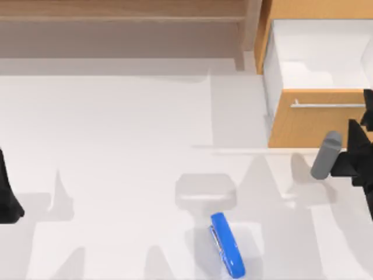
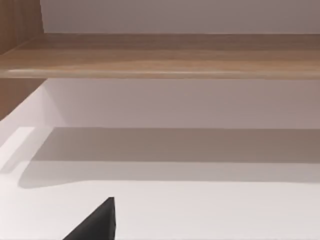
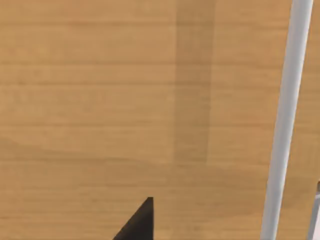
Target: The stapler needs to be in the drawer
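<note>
The blue stapler (image 1: 227, 252) lies on the white table near the front edge, right of centre, with nothing touching it. The drawer (image 1: 317, 125) stands pulled out at the back right, its white interior (image 1: 317, 58) showing and its silver bar handle (image 1: 329, 105) facing the table. My right gripper (image 1: 366, 116) is at the top view's right edge, close in front of the drawer front by the handle's right end. In the right wrist view the wooden drawer front (image 3: 125, 100) and the handle (image 3: 287, 115) are very near. My left gripper (image 1: 7, 201) is parked at the left edge, far from the stapler.
A long pale-brown shelf unit (image 1: 122, 29) runs along the back left, also seen as the shelf unit (image 2: 160, 55) in the left wrist view. A grey cylindrical part of my right arm (image 1: 326, 154) hangs over the table in front of the drawer.
</note>
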{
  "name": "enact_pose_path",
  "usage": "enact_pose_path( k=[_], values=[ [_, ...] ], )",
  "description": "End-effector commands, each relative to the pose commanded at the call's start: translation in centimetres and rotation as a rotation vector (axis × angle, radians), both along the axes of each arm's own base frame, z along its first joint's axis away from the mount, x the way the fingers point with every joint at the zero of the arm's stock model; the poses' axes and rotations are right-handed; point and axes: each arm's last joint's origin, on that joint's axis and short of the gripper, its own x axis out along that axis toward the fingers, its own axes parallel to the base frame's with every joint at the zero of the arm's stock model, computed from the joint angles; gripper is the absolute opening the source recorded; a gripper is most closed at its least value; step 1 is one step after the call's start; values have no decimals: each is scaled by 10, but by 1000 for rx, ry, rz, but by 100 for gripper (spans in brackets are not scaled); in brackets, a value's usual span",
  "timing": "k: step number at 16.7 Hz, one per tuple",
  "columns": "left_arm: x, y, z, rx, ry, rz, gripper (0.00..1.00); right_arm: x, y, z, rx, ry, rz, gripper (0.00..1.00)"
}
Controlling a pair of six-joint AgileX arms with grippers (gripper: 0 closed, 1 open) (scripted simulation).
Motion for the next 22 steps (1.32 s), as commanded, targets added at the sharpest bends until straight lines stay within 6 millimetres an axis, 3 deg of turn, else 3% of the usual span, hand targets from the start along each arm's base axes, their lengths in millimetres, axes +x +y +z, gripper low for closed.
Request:
enact_pose_path(
  k=[9,14,17,18,19,22],
  values=[
    [0,0,0,0,0,0,100,0,0,0,1,-2,0,100],
    [0,0,0,0,0,0,100,-19,0,0,0,-2,-1,100],
    [0,0,0,0,0,0,100,-20,0,0,0,-1,-1,100],
    [0,0,0,0,0,0,100,-20,-1,-13,-25,70,-3,100],
    [0,0,0,0,0,0,100,-20,-1,-13,-25,70,-3,100],
    [0,0,0,0,0,0,100,-17,9,-7,16,48,43,100]
  ],
)
